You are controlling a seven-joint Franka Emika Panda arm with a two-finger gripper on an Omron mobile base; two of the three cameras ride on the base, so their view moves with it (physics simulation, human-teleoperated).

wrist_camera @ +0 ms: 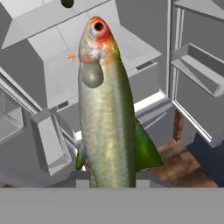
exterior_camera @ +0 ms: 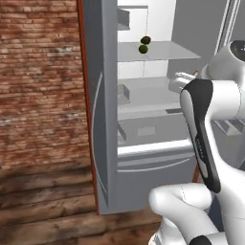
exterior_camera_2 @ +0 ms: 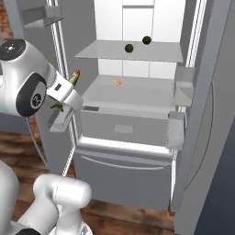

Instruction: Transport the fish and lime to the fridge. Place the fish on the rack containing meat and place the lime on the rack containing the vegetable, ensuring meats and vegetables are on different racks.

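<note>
Open fridge (exterior_camera_2: 137, 92), fish (wrist_camera: 107, 113) clamped in gripper (wrist_camera: 107, 181)

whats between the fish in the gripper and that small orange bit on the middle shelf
Nothing: in the right base view, the fish held in the gripper and the orange bit are separated by bare shelf.

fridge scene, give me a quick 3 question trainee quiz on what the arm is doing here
1. True or false: the fridge stands with its doors open.
2. What is the gripper holding? A) the fish B) a lime C) nothing
3. How many dark round items lie on the upper shelf?

Key
1. True.
2. A, the jaws are shut on the fish, its head pointing at the shelves.
3. Two, apart from each other; a small orange item lies on the shelf below.
</note>
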